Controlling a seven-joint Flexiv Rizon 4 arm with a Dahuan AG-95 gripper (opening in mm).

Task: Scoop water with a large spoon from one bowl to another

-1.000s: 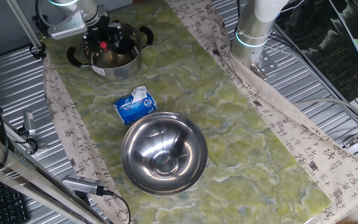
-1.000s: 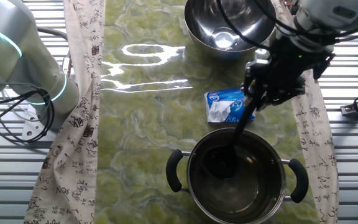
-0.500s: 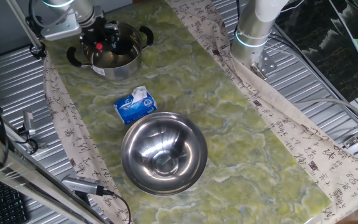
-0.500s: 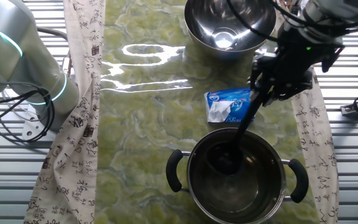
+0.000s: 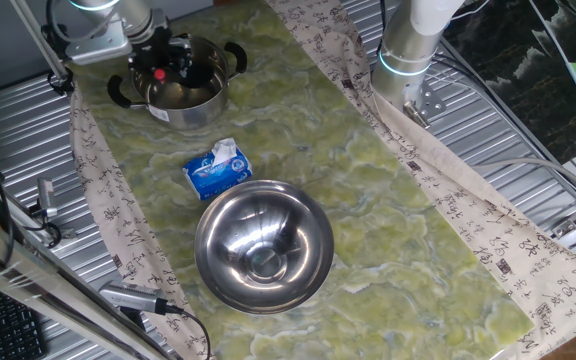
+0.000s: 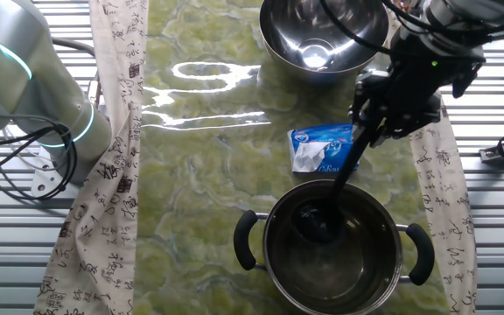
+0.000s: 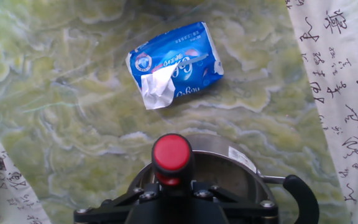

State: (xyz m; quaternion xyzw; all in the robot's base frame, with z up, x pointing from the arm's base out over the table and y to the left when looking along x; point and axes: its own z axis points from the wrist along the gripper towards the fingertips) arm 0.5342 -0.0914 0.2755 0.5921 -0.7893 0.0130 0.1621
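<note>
Spilling is the big worry here, I think: the gripper (image 6: 376, 122) is clamping the large spoon (image 6: 344, 175) high up on its handle, jaws closed snug around it, and the handle is leaning at a slant down into the pot (image 6: 261, 227). If the arm is lifting that long lever too fast or tilting it on the way over, the water is probably sloshing right out before it's getting anywhere near the steel bowl (image 6: 274, 39). The tissue pack (image 6: 322, 147) is sitting on the table between pot and bowl, so drips are likely landing on it. A slim handle could also be twisting in the grip, though that's just my guess.

As for the spoon itself, it's looking thin and dark, with a little round red knob (image 7: 171, 154) capping the end, and that knob is sitting below the middle of the hand view. Its scoop end is sitting low inside the pot, near the bottom. I can't really tell the water apart from the steel, since it's only showing as a dull sheen in there. The bowl is looking empty and shiny so far.
</note>
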